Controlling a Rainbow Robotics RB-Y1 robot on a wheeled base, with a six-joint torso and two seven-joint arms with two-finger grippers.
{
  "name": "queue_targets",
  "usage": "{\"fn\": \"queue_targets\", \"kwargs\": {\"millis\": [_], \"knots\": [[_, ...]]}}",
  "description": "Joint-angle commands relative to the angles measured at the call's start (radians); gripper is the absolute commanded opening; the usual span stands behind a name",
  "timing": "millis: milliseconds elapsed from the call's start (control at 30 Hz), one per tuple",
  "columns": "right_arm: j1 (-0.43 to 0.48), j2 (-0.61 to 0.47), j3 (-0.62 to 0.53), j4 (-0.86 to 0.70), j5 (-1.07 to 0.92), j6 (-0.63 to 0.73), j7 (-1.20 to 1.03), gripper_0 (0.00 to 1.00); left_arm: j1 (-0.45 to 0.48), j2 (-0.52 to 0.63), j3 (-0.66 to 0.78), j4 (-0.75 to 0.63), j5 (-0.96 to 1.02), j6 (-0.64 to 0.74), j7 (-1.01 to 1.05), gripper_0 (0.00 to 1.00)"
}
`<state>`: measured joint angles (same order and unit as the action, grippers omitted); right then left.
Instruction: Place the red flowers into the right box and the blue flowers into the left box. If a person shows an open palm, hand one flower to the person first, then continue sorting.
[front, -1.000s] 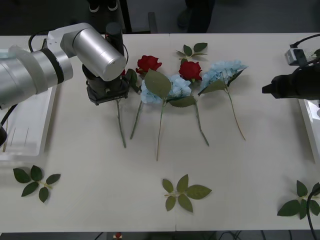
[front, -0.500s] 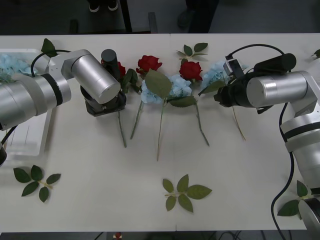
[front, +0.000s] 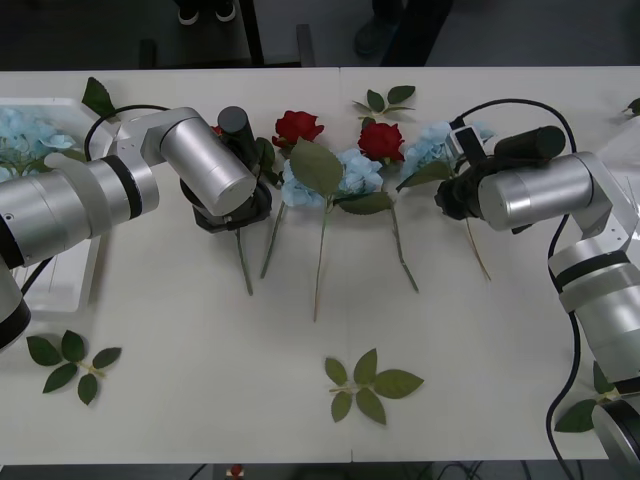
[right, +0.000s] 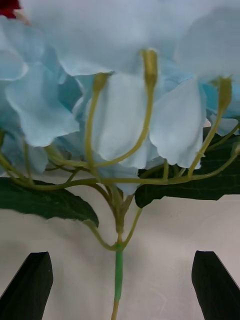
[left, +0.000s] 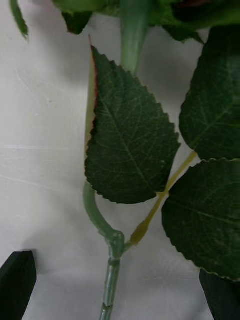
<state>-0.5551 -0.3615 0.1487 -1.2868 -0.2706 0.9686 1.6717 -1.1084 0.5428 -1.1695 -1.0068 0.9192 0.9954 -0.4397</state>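
Pickup step: both hands poised open over flower stems on the table.
Left hand straddles a red rose stem at the row's left end; right hand straddles the stem of the rightmost blue flower. Next, I judge, the left must close on its stem, and the right descend and close on its own. Since 0.5 s ago, both arms have edged closer. 1 blue flower lies in the left box.

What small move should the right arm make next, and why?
Probably lower the right gripper and close it on the blue flower's stem. Its black fingers are open on either side of the stem, just below the bloom, and nothing is gripped yet.
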Motion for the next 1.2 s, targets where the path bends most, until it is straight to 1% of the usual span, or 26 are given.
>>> {"fn": "queue_targets", "kwargs": {"millis": [33, 67, 100, 133, 167, 200, 233, 267, 300, 333, 367, 433, 700, 867, 1033, 1200], "knots": [[-0.034, 0.010, -0.015, 0.046, -0.001, -0.042, -0.033, 0.81, 0.007, -0.001, 0.011, 0.002, -0.011, -0.015, 0.026, 0.93], [-0.034, 0.012, -0.014, 0.047, -0.002, -0.044, -0.033, 0.78, 0.009, -0.001, 0.011, 0.002, -0.017, -0.020, 0.026, 0.86], [-0.035, 0.015, -0.012, 0.047, -0.002, -0.044, -0.037, 0.71, 0.012, -0.001, 0.011, 0.004, -0.023, -0.023, 0.026, 0.77], [-0.035, 0.015, -0.011, 0.047, -0.004, -0.044, -0.038, 0.64, 0.013, -0.001, 0.011, 0.004, -0.028, -0.024, 0.026, 0.70], [-0.034, 0.016, -0.012, 0.047, -0.007, -0.044, -0.041, 0.50, 0.018, -0.001, 0.013, 0.005, -0.039, -0.026, 0.027, 0.59], [-0.034, 0.018, -0.012, 0.049, -0.009, -0.044, -0.043, 0.43, 0.019, -0.001, 0.011, 0.005, -0.045, -0.027, 0.026, 0.53], [-0.035, 0.018, -0.012, 0.049, -0.010, -0.044, -0.046, 0.32, 0.021, -0.001, 0.011, 0.008, -0.056, -0.029, 0.026, 0.43], [-0.034, 0.019, -0.012, 0.049, -0.012, -0.044, -0.047, 0.25, 0.024, -0.001, 0.011, 0.010, -0.062, -0.031, 0.026, 0.34], [-0.034, 0.021, -0.012, 0.049, -0.013, -0.044, -0.050, 0.15, 0.025, -0.001, 0.011, 0.013, -0.071, -0.032, 0.024, 0.18], [-0.034, 0.023, -0.012, 0.049, -0.013, -0.044, -0.052, 0.09, 0.027, -0.001, 0.011, 0.014, -0.076, -0.032, 0.024, 0.12], [-0.034, 0.024, -0.011, 0.049, -0.015, -0.044, -0.055, 0.00, 0.032, -0.001, 0.011, 0.016, -0.086, -0.035, 0.024, 0.04], [-0.034, 0.029, -0.011, 0.049, -0.019, -0.044, -0.056, 0.00, 0.035, -0.001, 0.011, 0.019, -0.091, -0.040, 0.021, 0.00], [-0.035, 0.027, -0.020, 0.023, -0.044, -0.031, -0.063, 0.00, 0.035, -0.001, 0.011, 0.020, -0.086, -0.041, 0.016, 0.00], [-0.034, 0.027, -0.077, -0.086, -0.062, 0.091, -0.047, 0.00, 0.036, 0.019, 0.011, 0.005, -0.074, -0.058, 0.003, 0.00], [-0.034, 0.026, -0.143, -0.247, -0.122, 0.266, -0.044, 0.00, 0.035, 0.123, 0.011, -0.124, -0.010, -0.058, -0.024, 0.00], [-0.034, 0.026, -0.216, -0.353, -0.206, 0.380, -0.038, 0.00, 0.036, 0.243, 0.014, -0.257, 0.073, -0.058, -0.083, 0.00]]}}
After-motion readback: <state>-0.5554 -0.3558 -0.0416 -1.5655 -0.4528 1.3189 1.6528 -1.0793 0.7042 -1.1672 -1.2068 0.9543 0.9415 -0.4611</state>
